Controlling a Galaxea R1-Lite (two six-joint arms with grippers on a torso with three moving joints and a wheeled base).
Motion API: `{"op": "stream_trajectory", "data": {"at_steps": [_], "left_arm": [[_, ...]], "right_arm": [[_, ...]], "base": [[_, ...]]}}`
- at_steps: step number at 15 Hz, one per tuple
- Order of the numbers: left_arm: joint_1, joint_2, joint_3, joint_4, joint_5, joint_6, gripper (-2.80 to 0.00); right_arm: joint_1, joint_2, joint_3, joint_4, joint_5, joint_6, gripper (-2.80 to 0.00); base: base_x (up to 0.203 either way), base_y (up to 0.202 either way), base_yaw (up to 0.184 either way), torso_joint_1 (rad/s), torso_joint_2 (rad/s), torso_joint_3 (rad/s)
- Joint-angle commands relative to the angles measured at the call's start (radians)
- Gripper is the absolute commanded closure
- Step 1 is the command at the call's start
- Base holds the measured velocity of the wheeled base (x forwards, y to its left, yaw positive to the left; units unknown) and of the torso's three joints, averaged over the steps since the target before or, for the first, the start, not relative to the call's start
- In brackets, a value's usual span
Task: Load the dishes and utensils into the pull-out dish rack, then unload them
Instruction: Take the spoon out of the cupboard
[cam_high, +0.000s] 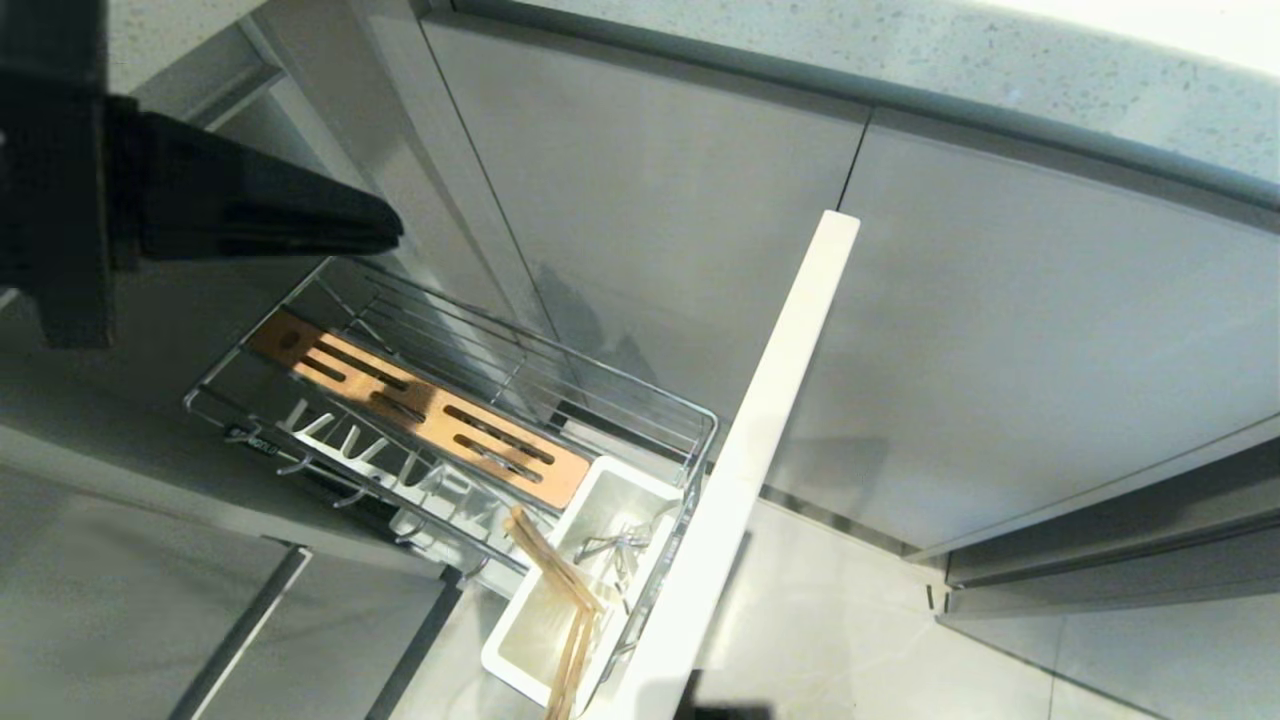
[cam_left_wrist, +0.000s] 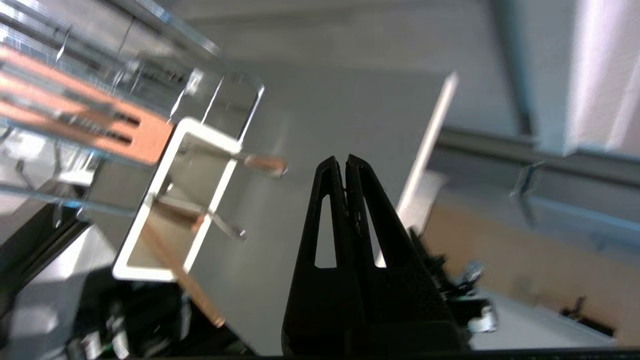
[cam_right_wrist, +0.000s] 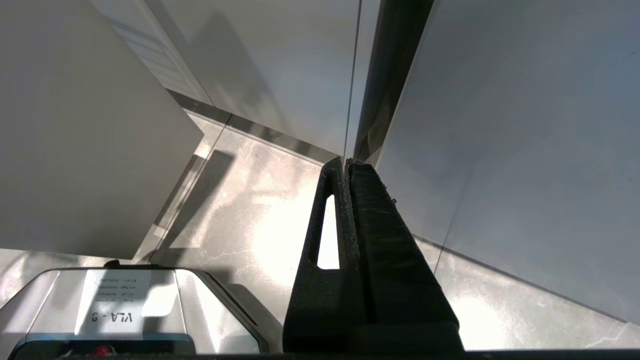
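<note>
1. Black and large at the upper left of the head view, the left gripper (cam_high: 385, 228) hangs above the far left end of the pull-out dish rack (cam_high: 640, 395); its jaws are pressed together and hold nothing.
2. Seen from the left wrist camera, the same gripper (cam_left_wrist: 345, 161) has its two fingers touching at the tips, with the rack's near end close beside it and no object between them.
3. Below it, the rack stands pulled out from the grey cabinets, a chrome wire basket running from far left to near right.
4. An orange-brown slotted wooden board (cam_high: 420, 405) lies along the basket, with white plate prongs (cam_high: 340, 440) on its near side; no plate or bowl sits in them.
5. At the near right end sits the white utensil tub (cam_high: 540, 630).
6. Wooden chopsticks (cam_high: 560, 590) lean in the tub, and metal cutlery (cam_high: 615, 545) lies in it beside them.
7. Just right of the tub, the rack's pale front panel (cam_high: 770, 430) stands on edge.
8. Off to the side, the right gripper (cam_right_wrist: 346, 162) is parked over the tiled floor (cam_right_wrist: 250, 215) near a cabinet door, jaws closed and empty.
</note>
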Motion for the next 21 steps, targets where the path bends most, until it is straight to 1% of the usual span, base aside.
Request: {"op": "stream_trajectory", "data": {"at_steps": [1, 2, 3, 4, 5, 6, 7, 8, 12, 14, 16, 19, 21], "left_arm": [[-0.085, 0.051, 0.001, 0.040, 0.076, -0.008, 0.00], [-0.126, 0.076, 0.009, 0.060, 0.140, -0.014, 0.00], [-0.147, 0.107, 0.025, 0.070, 0.203, -0.030, 0.00], [-0.154, 0.136, 0.032, 0.074, 0.244, -0.055, 0.00], [-0.158, 0.155, 0.035, 0.076, 0.271, -0.077, 0.00], [-0.166, 0.175, 0.038, 0.077, 0.284, -0.115, 0.00], [-0.176, 0.187, 0.041, 0.088, 0.288, -0.156, 0.00], [-0.190, 0.203, 0.046, 0.126, 0.290, -0.175, 0.00], [-0.246, 0.234, 0.049, 0.152, 0.291, -0.183, 0.00], [-0.251, 0.258, 0.035, 0.186, 0.291, -0.208, 0.00], [-0.275, 0.288, 0.018, 0.215, 0.291, -0.254, 0.00], [-0.293, 0.334, -0.012, 0.242, 0.305, -0.346, 0.00], [-0.295, 0.357, -0.008, 0.247, 0.319, -0.382, 0.00]], "right_arm": [[0.001, 0.001, 0.002, 0.000, 0.000, 0.000, 0.00], [0.001, 0.001, 0.002, 0.000, 0.000, 0.000, 0.00], [0.001, 0.001, 0.002, 0.000, 0.000, 0.000, 0.00], [0.001, 0.001, 0.002, 0.000, 0.000, 0.000, 0.00], [0.001, 0.001, 0.002, 0.000, 0.000, 0.000, 0.00], [0.001, 0.001, 0.002, 0.000, 0.000, 0.000, 0.00], [0.001, 0.001, 0.002, 0.000, 0.000, 0.000, 0.00], [0.001, 0.001, 0.002, 0.000, 0.000, 0.000, 0.00], [0.001, 0.001, 0.002, 0.000, 0.000, 0.000, 0.00], [0.001, 0.001, 0.002, 0.000, 0.000, 0.000, 0.00], [0.001, 0.001, 0.002, 0.000, 0.000, 0.000, 0.00], [0.001, 0.001, 0.002, 0.000, 0.000, 0.000, 0.00], [0.001, 0.001, 0.002, 0.000, 0.000, 0.000, 0.00]], "base": [[0.000, 0.000, 0.000, 0.000, 0.00, 0.000], [0.000, 0.000, 0.000, 0.000, 0.00, 0.000], [0.000, 0.000, 0.000, 0.000, 0.00, 0.000], [0.000, 0.000, 0.000, 0.000, 0.00, 0.000], [0.000, 0.000, 0.000, 0.000, 0.00, 0.000], [0.000, 0.000, 0.000, 0.000, 0.00, 0.000], [0.000, 0.000, 0.000, 0.000, 0.00, 0.000], [0.000, 0.000, 0.000, 0.000, 0.00, 0.000], [0.000, 0.000, 0.000, 0.000, 0.00, 0.000], [0.000, 0.000, 0.000, 0.000, 0.00, 0.000], [0.000, 0.000, 0.000, 0.000, 0.00, 0.000], [0.000, 0.000, 0.000, 0.000, 0.00, 0.000], [0.000, 0.000, 0.000, 0.000, 0.00, 0.000]]}}
